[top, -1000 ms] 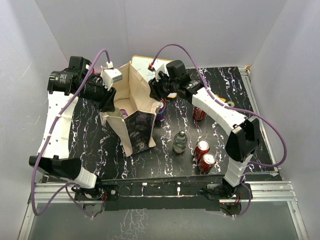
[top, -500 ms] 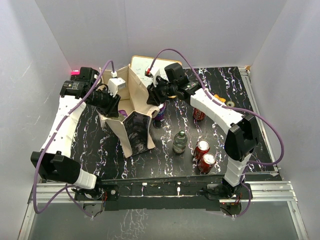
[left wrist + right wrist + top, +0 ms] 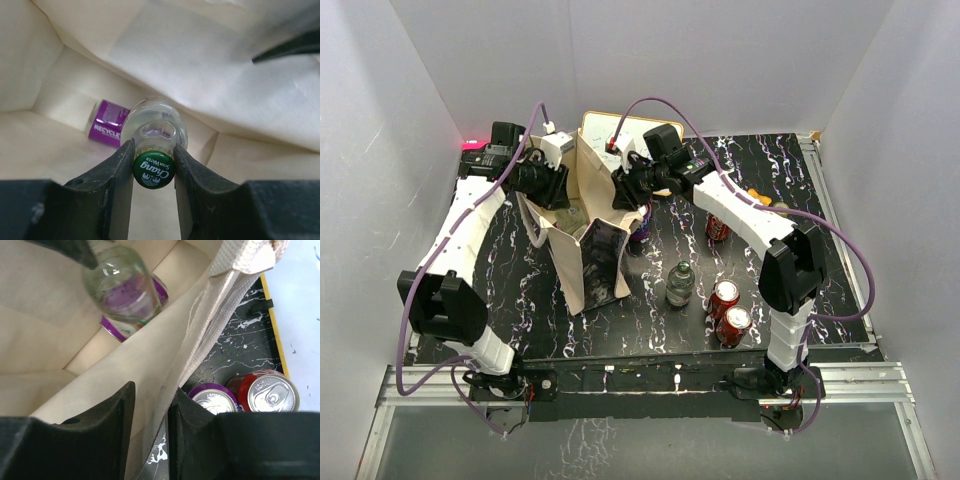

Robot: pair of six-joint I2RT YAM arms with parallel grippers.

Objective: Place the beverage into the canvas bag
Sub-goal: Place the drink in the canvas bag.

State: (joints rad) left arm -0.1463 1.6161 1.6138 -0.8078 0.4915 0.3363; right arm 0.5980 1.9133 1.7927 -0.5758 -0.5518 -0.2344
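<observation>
The canvas bag (image 3: 582,262) stands open at the table's left-middle, its dark printed panel facing front. My left gripper (image 3: 153,150) is shut on the green cap (image 3: 153,170) of a clear glass soda-water bottle (image 3: 154,125) and holds it inside the bag's mouth, above the floor. A purple can (image 3: 106,127) lies on the bag's floor. My right gripper (image 3: 152,390) is closing on the bag's right cloth wall (image 3: 200,330) near the rim. The bottle (image 3: 122,287) also shows in the right wrist view. From above, the left gripper (image 3: 563,190) and the right gripper (image 3: 623,195) flank the bag's opening.
A purple can (image 3: 212,397) and a red can (image 3: 265,392) stand just right of the bag. A green-capped bottle (image 3: 679,284) and two red cans (image 3: 724,296) stand at front middle. A white framed board (image 3: 610,128) stands behind the bag.
My left arm has swung back and right, bringing the bottle over and into the bag's mouth. My right gripper has shifted slightly left with the bag's wall; the bag stands narrower and more upright.
</observation>
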